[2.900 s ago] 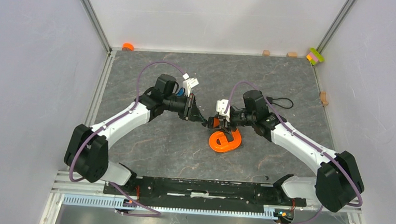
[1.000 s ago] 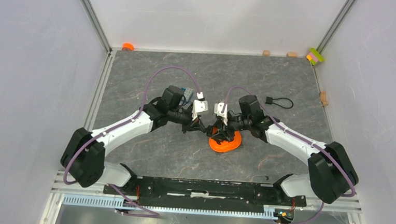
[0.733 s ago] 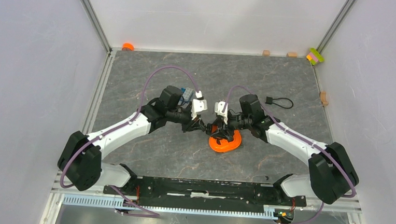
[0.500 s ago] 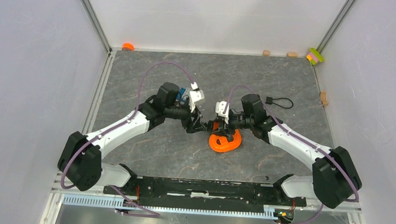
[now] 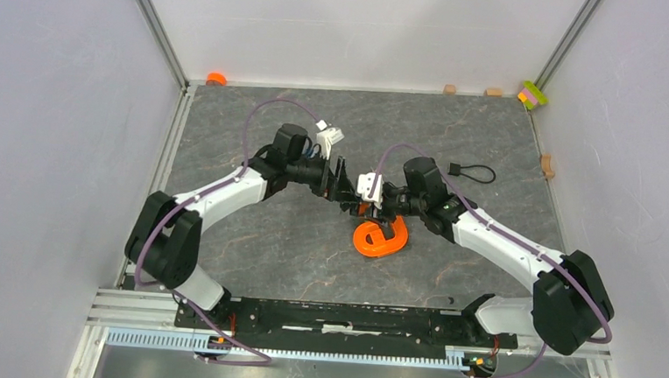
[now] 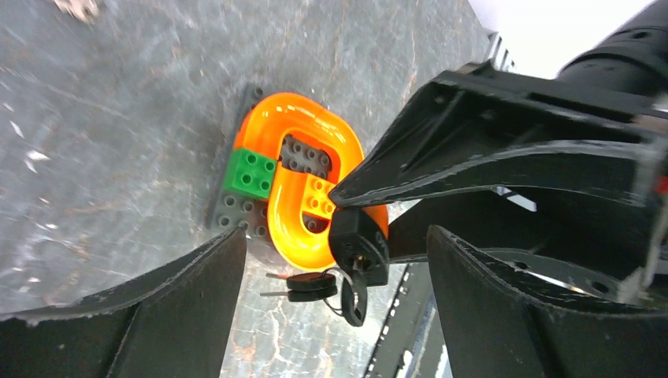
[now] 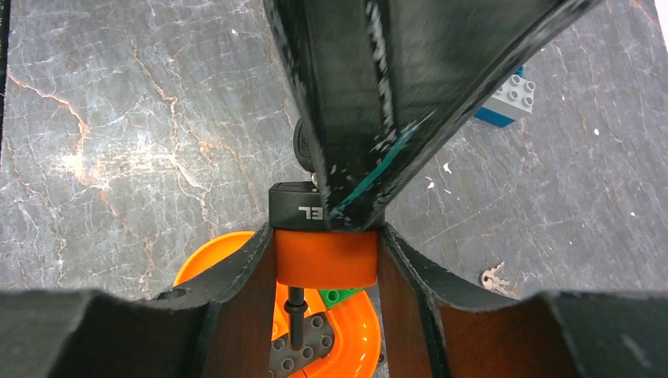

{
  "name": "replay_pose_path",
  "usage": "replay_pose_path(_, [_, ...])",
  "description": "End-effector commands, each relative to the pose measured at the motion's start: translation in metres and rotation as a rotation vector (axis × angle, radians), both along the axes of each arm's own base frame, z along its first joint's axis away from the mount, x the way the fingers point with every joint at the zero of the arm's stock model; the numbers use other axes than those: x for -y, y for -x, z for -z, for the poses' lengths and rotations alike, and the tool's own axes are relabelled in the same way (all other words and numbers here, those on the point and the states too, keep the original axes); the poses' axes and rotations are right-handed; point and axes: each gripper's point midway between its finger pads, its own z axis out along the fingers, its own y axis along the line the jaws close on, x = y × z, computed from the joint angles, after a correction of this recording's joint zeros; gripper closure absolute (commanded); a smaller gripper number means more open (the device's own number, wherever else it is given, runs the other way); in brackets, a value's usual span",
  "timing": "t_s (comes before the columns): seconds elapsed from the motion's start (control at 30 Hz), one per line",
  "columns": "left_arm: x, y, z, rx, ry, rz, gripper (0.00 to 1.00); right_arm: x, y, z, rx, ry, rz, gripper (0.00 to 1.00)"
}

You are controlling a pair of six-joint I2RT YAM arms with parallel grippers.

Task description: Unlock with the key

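The right gripper (image 5: 373,211) is clamped on the small orange padlock (image 7: 323,258) with a black keyhole end. Its two fingers press on the flanks of the orange body and hold it well above the orange ring-shaped plastic piece (image 5: 381,238) on the grey stone-patterned table (image 5: 249,236).

The tiny black-headed key (image 6: 309,281) with a thin silvery blade hangs on a small wire ring under that black end. In the left wrist view it lies at about 7 o'clock from the lock's end face. A second key like it lies alongside. A darker piece on the same ring, directly at 6 o'clock from the keyhole, may be a key already seated there, but I cannot tell.

The left gripper (image 6: 335,235) stands wide open, one finger on either side of the lock's end. The right wrist view shows one left finger crossing over the black end, and contact there cannot be judged. From the midpoint of these jaws the key lies at about 7 o'clock, back toward the wrist. It is inside the gap and a little nearer the finger at 9 o'clock.

The key's long axis runs from 3 to 9 o'clock with the blade tip at 9, so it lies along the closing line, not across it. As I judge it, the left arm is the nearer and the only free one. It would need to roll its wrist before pinching, so the pads meet the head's flat faces.
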Motion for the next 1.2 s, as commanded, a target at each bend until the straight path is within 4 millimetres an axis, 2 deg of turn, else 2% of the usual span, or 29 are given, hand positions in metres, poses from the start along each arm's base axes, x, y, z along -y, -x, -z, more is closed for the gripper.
replay_pose_path(0.0, [0.011,0.002,-0.01,-0.125,0.067,0.018,0.12,-0.006,-0.015,-0.045,0.119,-0.084,0.035,1.0])
replay_pose_path(0.23, [0.021,0.006,-0.012,-0.198,0.124,0.066,0.16,-0.008,-0.019,-0.044,0.117,-0.099,0.063,1.0])
replay_pose_path(0.33, [0.023,0.006,-0.006,-0.218,0.124,0.069,0.19,-0.008,-0.021,-0.044,0.113,-0.097,0.073,1.0])
replay_pose_path(0.47, [0.026,0.006,-0.003,-0.254,0.129,0.084,0.32,-0.011,-0.022,-0.043,0.105,-0.093,0.072,1.0])
replay_pose_path(0.73, [0.028,0.005,-0.001,-0.256,0.132,0.092,0.49,-0.012,-0.019,-0.033,0.094,-0.074,0.065,1.0])
replay_pose_path(0.83, [0.029,0.007,0.001,-0.269,0.133,0.101,0.6,-0.012,-0.021,-0.032,0.095,-0.069,0.075,1.0])
replay_pose_path(0.97, [0.03,0.01,0.0,-0.279,0.15,0.129,0.97,-0.012,-0.024,-0.033,0.089,-0.076,0.099,1.0])
replay_pose_path(1.07, [0.03,0.011,-0.005,-0.261,0.164,0.14,0.98,-0.01,-0.026,-0.034,0.083,-0.079,0.121,0.85])
replay_pose_path(1.17, [0.028,0.009,-0.013,-0.217,0.178,0.137,0.98,-0.008,-0.025,-0.034,0.081,-0.075,0.132,0.62])
